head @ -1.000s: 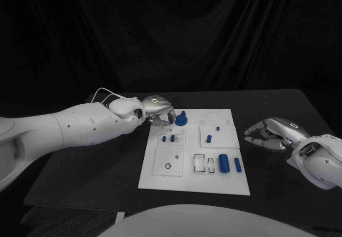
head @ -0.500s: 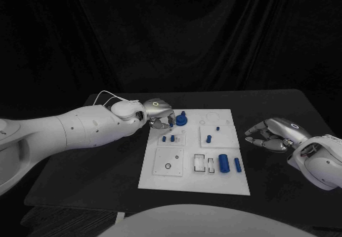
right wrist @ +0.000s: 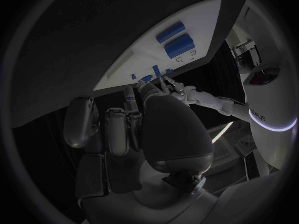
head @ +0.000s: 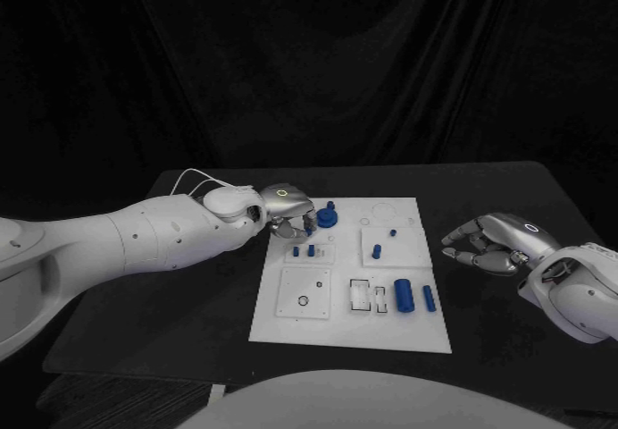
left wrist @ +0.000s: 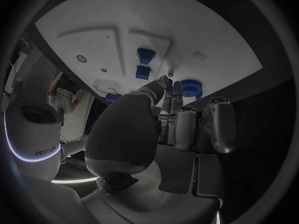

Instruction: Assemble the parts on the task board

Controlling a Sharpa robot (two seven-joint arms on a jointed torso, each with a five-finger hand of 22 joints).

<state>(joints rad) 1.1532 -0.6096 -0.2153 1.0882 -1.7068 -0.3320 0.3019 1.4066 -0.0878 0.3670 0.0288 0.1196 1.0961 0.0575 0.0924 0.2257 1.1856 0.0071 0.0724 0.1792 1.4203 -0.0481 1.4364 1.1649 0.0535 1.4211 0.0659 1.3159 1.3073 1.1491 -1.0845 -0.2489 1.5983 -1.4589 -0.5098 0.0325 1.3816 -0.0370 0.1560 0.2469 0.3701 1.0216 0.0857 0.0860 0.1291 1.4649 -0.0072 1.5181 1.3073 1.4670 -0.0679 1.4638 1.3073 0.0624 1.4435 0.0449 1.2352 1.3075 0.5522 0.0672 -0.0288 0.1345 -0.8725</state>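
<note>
The white task board (head: 338, 322) lies mid-table. A blue round part with a peg (head: 327, 216) stands at its far left corner. My left hand (head: 286, 213) hovers just left of that part, fingers curled close together with a small blue piece in them; its fingertips (left wrist: 176, 87) end right beside the round part (left wrist: 191, 88). Two small blue pieces (head: 304, 251) stand just below the hand. A blue cylinder (head: 403, 296) and a blue bar (head: 429, 299) lie near the right edge. My right hand (head: 493, 244) hovers above the table right of the board, fingers curled in, holding nothing.
Two more small blue pieces (head: 378, 252) stand on the middle right tile of the board. White rectangular slots (head: 370, 296) and a tile with a small ring (head: 305, 301) sit in the near row. The black table (head: 193, 304) extends around the board.
My left hand has moved a little down and toward me, away from the blue round part. The right hand has not moved.
</note>
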